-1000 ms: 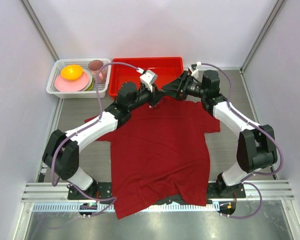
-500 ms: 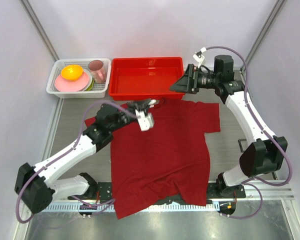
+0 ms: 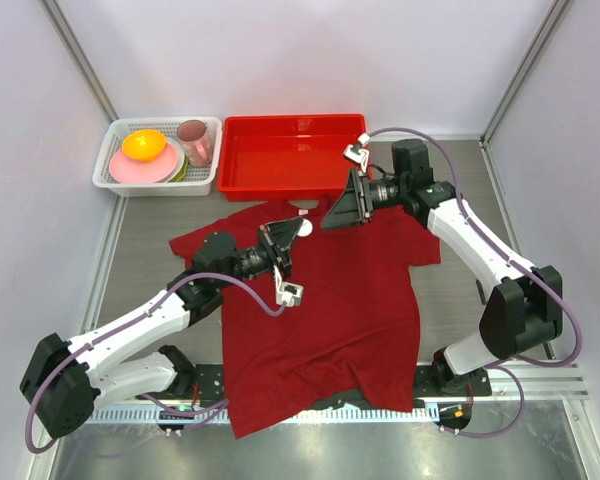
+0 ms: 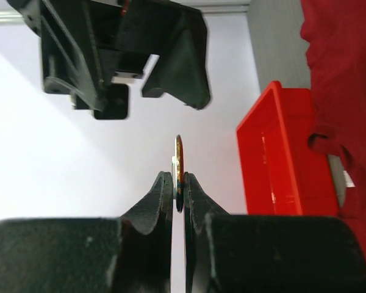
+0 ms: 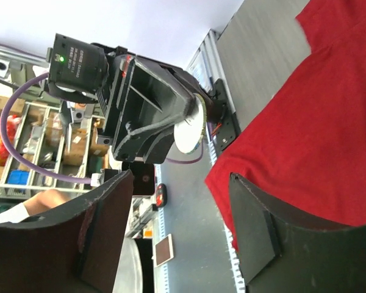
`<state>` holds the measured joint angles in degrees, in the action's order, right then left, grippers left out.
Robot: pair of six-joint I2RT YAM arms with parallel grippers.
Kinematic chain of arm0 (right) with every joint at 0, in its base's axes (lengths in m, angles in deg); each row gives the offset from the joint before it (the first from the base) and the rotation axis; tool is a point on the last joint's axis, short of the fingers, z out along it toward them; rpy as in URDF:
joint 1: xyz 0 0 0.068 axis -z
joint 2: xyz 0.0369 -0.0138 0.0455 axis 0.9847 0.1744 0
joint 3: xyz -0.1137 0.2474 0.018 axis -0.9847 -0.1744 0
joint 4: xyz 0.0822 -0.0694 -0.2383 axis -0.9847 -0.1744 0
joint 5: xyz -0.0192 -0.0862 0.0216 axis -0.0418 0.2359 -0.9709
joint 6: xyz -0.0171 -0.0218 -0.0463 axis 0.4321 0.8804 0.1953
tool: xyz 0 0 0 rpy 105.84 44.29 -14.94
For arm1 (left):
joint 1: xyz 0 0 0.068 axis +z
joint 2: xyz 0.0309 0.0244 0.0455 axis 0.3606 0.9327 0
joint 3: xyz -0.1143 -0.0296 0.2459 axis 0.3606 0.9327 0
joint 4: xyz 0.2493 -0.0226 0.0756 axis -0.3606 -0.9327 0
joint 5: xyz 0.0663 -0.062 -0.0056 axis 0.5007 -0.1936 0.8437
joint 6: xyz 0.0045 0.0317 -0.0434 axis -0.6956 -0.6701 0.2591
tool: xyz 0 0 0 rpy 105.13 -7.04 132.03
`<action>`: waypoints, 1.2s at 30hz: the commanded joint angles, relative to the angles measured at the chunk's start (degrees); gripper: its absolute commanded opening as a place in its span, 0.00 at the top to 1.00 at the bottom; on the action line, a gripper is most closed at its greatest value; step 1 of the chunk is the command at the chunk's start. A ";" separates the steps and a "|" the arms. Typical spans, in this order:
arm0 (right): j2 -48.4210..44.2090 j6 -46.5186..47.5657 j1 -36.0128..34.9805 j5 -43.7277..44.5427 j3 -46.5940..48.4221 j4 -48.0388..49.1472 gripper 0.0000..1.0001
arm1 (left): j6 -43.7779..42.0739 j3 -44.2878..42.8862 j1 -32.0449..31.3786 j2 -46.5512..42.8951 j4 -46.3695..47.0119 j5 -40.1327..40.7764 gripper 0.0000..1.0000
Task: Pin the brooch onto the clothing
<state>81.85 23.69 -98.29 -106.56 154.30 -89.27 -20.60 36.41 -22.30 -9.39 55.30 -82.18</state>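
Note:
The dark red T-shirt point(image 3: 325, 300) lies flat on the table, collar toward the far side. My left gripper point(image 3: 292, 234) is raised over the shirt's upper left chest and is shut on the brooch point(image 3: 304, 228), a small pale disc. In the left wrist view the brooch point(image 4: 179, 168) stands edge-on, pinched between the fingertips of the gripper point(image 4: 178, 180). My right gripper point(image 3: 332, 217) is open and empty over the collar area, facing the left gripper from a short distance. In the right wrist view the right gripper point(image 5: 180, 177) has its jaws wide apart, with the brooch point(image 5: 190, 127) and the shirt point(image 5: 305, 122) beyond them.
A bright red plastic tray point(image 3: 352, 128) stands just beyond the collar; it also shows in the left wrist view point(image 4: 274, 165). A white basket point(image 3: 115, 140) with dishes and a cup stands at the far left. White walls close in the sides and back.
My left gripper has turned and lifted with the brooch, now pointing at the right gripper. My right gripper has moved from over the tray to just above the collar.

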 commanded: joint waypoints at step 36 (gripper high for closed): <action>3.37 -6.56 -4.53 0.16 3.58 10.07 0.99 | -0.56 -0.53 -0.68 -1.62 2.05 5.82 0.58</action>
<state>86.66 14.93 -103.84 -106.32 154.65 -80.85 -25.03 36.41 -22.74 -8.19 59.52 -80.96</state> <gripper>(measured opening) 0.036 0.298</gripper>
